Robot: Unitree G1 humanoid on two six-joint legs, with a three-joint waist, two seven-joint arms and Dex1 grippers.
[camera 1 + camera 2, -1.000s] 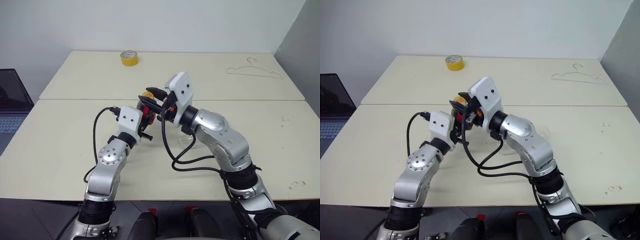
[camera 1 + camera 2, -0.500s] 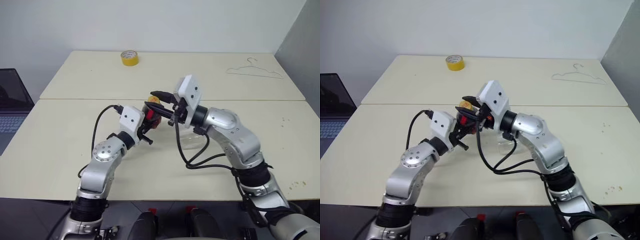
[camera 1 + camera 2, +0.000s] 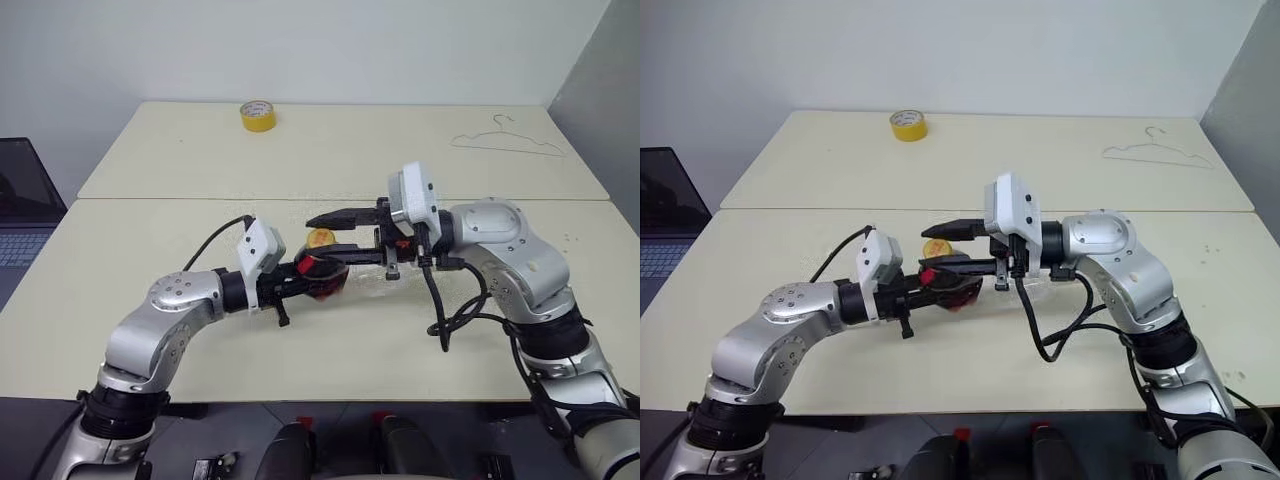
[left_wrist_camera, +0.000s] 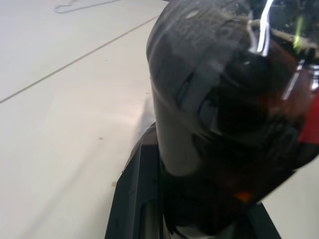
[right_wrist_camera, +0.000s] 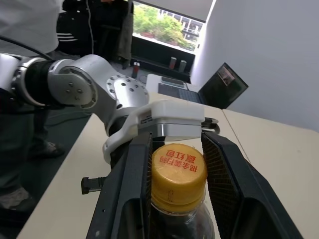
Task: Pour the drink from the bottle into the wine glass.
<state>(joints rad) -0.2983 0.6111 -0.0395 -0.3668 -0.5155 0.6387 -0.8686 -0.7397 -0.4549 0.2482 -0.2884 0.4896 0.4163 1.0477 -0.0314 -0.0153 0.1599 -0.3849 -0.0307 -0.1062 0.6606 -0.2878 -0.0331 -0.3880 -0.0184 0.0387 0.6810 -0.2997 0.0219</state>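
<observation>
Left gripper (image 3: 318, 277) is clamped on the bulbous body of the bottle (image 3: 322, 272), held above the table (image 3: 150, 150) centre. Right gripper (image 5: 178, 164) is pinched on the yellow cap (image 5: 178, 173). Bottle's long axis is tilted, cap toward 12 o'clock.

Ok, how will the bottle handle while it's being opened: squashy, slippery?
Thin clear plastic, so the bottle probably gives a little in the left gripper. Its rounded, glossy body may turn if the right gripper twists the yellow cap. With the dark drink inside, it is likely hefty for its size.
</observation>
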